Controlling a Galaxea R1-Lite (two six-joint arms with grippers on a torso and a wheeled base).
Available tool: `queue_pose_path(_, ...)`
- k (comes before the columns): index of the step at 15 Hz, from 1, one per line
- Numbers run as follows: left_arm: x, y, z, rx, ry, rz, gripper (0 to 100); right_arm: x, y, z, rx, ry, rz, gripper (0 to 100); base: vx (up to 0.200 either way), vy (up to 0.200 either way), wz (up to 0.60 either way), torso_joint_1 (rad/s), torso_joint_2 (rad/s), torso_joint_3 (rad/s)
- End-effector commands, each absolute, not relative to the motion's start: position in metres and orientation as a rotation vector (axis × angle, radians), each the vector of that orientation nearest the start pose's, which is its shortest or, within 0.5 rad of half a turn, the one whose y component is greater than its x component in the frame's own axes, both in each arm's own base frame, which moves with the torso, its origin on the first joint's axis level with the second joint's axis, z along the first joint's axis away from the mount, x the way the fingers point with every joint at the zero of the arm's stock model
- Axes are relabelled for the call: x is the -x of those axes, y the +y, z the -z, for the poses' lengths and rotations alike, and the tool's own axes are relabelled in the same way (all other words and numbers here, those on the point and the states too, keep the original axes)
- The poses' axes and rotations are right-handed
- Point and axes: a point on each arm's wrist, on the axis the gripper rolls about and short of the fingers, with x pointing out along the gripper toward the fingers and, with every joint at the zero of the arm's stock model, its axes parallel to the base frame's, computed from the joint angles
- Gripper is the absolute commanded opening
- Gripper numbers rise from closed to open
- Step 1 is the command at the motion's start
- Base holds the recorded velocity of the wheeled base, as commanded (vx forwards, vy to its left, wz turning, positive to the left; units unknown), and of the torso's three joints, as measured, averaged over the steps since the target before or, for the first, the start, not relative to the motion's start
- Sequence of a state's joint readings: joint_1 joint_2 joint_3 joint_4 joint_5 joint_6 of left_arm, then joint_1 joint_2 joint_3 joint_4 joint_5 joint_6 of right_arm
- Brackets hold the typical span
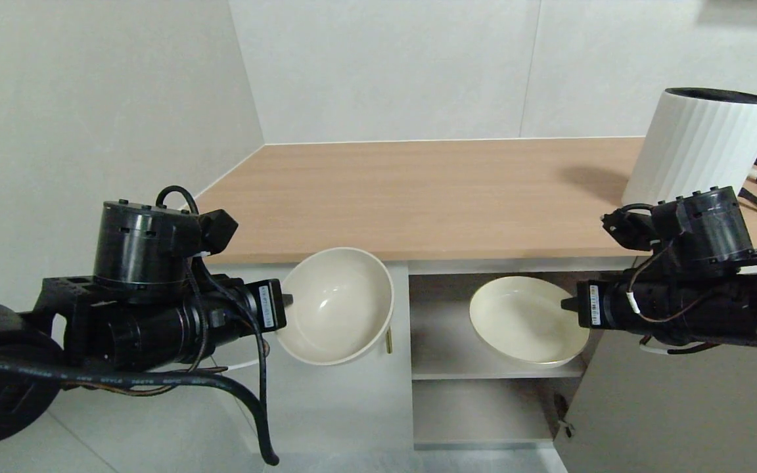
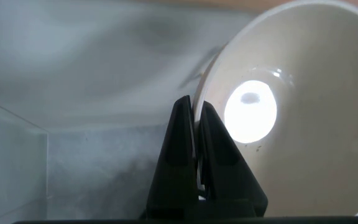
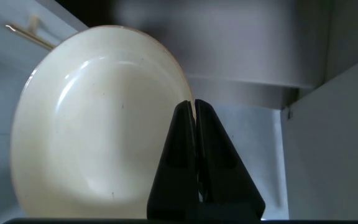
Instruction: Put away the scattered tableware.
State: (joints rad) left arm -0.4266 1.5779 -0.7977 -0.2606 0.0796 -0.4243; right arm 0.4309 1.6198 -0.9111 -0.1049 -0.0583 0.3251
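A cream plate [image 1: 526, 320], rim pinched by the right gripper [image 3: 194, 115], hangs tilted before the open shelf [image 1: 444, 358]: best levelled, slid well in, then released. The left gripper [image 2: 196, 118] pinches the rim of a bowl [image 1: 336, 305] before the closed door [image 1: 352, 407].

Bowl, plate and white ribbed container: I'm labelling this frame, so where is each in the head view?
bowl [image 1: 336, 305], head view, on its inner wall.
plate [image 1: 526, 318], head view, on its middle.
white ribbed container [image 1: 700, 148], head view, on its ribbed side.
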Motion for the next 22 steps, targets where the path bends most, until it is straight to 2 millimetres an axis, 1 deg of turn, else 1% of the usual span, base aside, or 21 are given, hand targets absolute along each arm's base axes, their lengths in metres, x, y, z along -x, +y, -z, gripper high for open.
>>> queue_pose_path(1, -0.246, -0.11, -0.178, 0.279, 0.573, 0.224, 0, -0.257, 0.117, -0.183, -0.163, 0.646, -0.26, 0, 0.0, 0.0, 0.0, -0.173, 0.48, 0.286)
queue_pose_path(10, -0.246, -0.11, -0.178, 0.279, 0.573, 0.224, 0, -0.259, 0.118, -0.179, -0.159, 0.66, -0.257, 0, 0.0, 0.0, 0.0, -0.13, 0.45, 0.315)
queue_pose_path(14, -0.246, -0.11, -0.178, 0.279, 0.573, 0.224, 0, -0.259, 0.118, -0.179, -0.159, 0.662, -0.257, 0, 0.0, 0.0, 0.0, -0.022, 0.11, 0.081)
queue_pose_path(16, -0.246, -0.11, -0.178, 0.278, 0.575, 0.225, 0, -0.263, 0.119, -0.175, -0.157, 0.674, -0.254, 0, 0.0, 0.0, 0.0, -0.006, 0.01, 0.031)
queue_pose_path(17, -0.246, -0.111, -0.177, 0.277, 0.577, 0.227, 0, -0.265, 0.121, -0.171, -0.155, 0.679, -0.253, 0, 0.0, 0.0, 0.0, 0.0, 0.0, 0.0)
queue_pose_path(20, -0.246, -0.118, -0.171, 0.263, 0.603, 0.242, 0, -0.283, 0.129, -0.149, -0.153, 0.689, -0.25, 0, 0.0, 0.0, 0.0, 0.0, 0.0, 0.0)
queue_pose_path(22, -0.247, -0.118, -0.169, 0.261, 0.609, 0.241, 0, -0.305, 0.139, -0.118, -0.149, 0.721, -0.228, 0, 0.0, 0.0, 0.0, 0.0, 0.0, 0.0)
